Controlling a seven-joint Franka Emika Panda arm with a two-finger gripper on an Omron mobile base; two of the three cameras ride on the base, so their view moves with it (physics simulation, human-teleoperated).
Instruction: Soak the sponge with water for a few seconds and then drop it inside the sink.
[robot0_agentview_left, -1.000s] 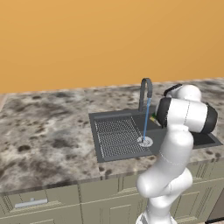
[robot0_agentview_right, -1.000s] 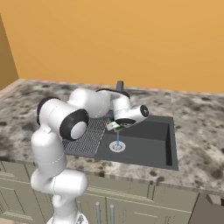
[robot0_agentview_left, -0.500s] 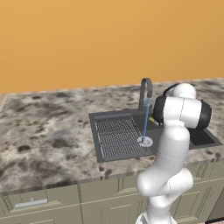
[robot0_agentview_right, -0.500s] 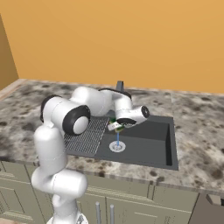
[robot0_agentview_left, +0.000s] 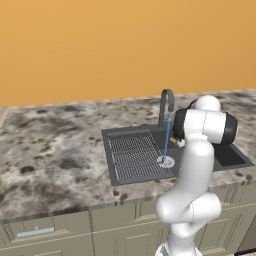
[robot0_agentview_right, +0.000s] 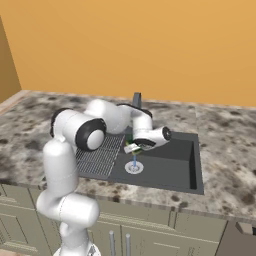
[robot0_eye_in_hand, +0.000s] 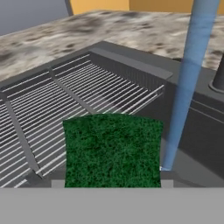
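Soak step: pincer (robot0_agentview_right: 134, 148) clenched on the sponge (robot0_eye_in_hand: 113, 149) over the sink (robot0_agentview_right: 170, 167) basin by the drainboard edge, just beside the water (robot0_eye_in_hand: 186, 83), so next likely nudge it under the stream.

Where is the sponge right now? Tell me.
The sponge is held in the gripper over the sink, just beside the water; in the hand view, the stream falls to its right.

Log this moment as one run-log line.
phase: soaking | hand: shut on sponge, over sink basin | water: running beside sponge, onto drain | drop: not yet
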